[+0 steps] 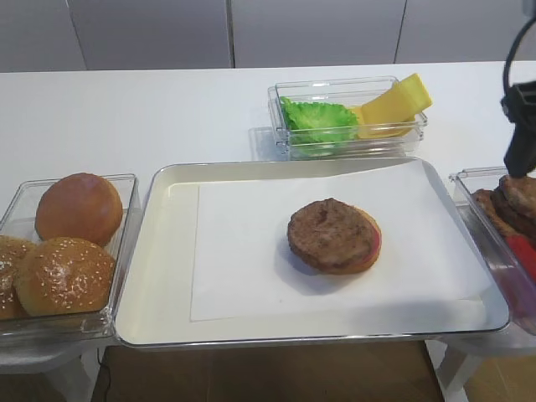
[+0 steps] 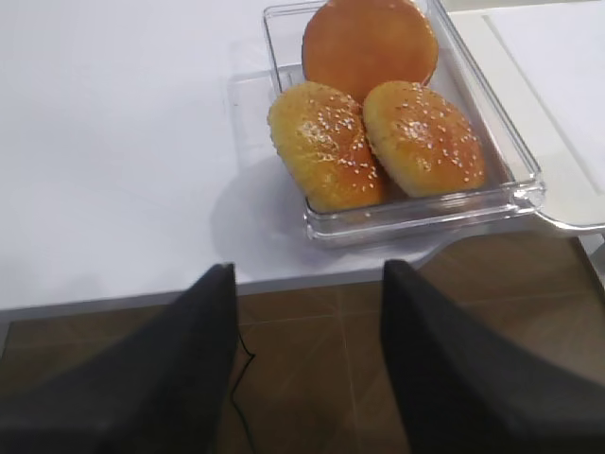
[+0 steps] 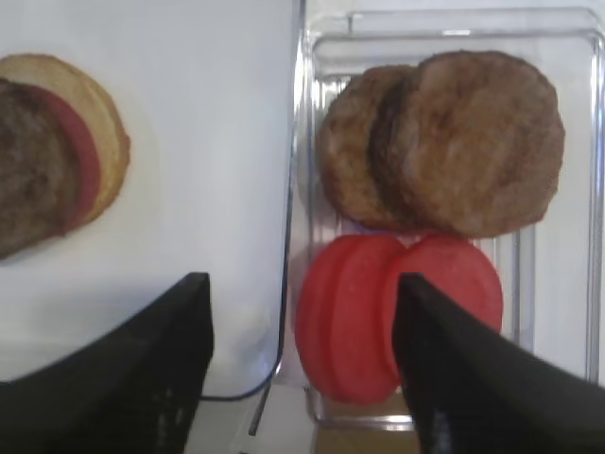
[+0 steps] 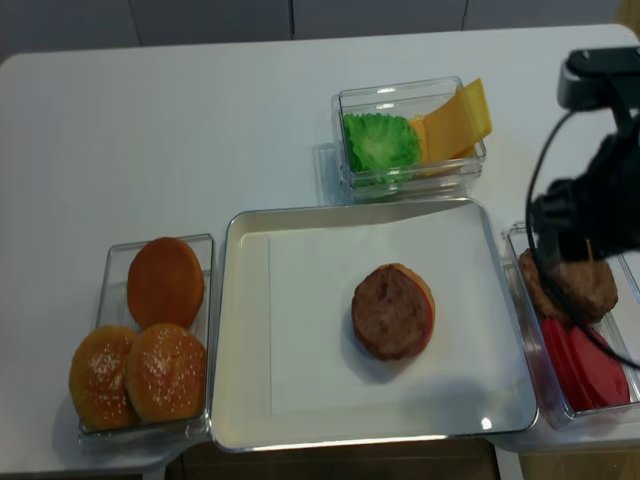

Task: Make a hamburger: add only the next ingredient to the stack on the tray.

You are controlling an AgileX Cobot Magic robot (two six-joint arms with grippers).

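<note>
On the metal tray, lined with white paper, sits the stack: a tan bun base with a red-pink layer and a dark-brown meat patty lying on top. The right wrist view has the patty and bun base at its left edge. My right gripper is open and empty. It hangs over the tray's right rim and a clear bin holding two more patties and red slices. My left gripper is open and empty, over the floor off the table's front edge.
A clear bin of three domed buns stands left of the tray; the left wrist view shows these buns too. Behind the tray a bin holds green lettuce and yellow cheese. The patty bin touches the tray's right side.
</note>
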